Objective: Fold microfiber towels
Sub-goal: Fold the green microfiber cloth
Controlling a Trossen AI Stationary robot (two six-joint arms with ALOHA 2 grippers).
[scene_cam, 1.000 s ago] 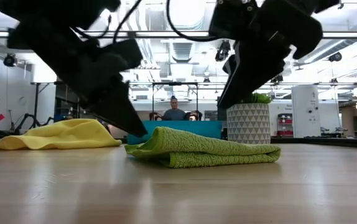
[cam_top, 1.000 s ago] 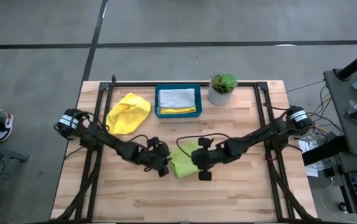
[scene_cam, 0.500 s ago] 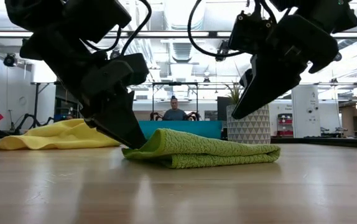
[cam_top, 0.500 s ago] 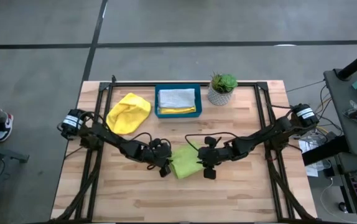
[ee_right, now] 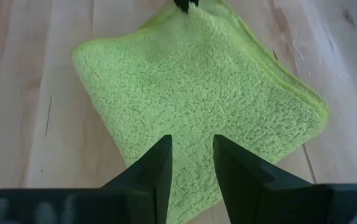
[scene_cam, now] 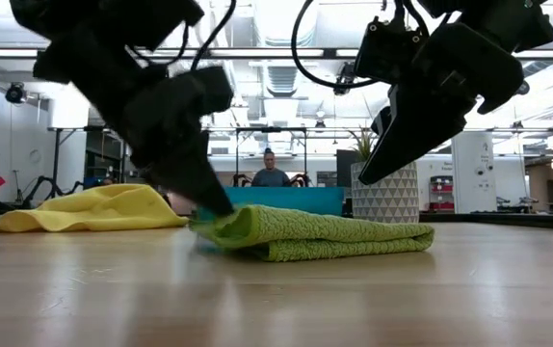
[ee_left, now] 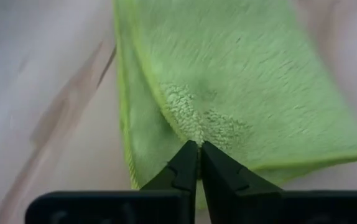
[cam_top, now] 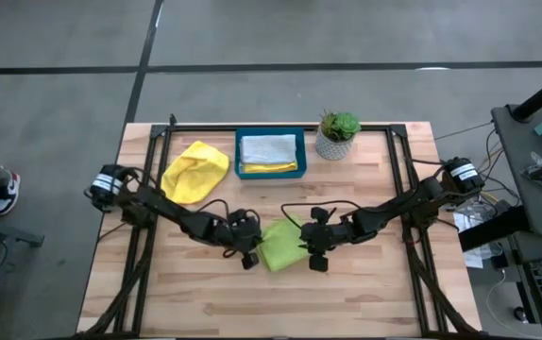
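One folded lime green towel (cam_top: 279,249) is pinched by the left gripper (ee_left: 199,148); the right gripper (ee_right: 191,149) is held parted above it.

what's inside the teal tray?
In the tray: a grey towel lying on a yellow towel, of which only one edge shows. Whether anything more lies beneath them is hidden.

Towel (cam_top: 280,247) mid-table between grippers; another towel (cam_top: 194,171) behind at left; tray (cam_top: 269,171) holding towels behind; plant (cam_top: 336,135) right of tray.
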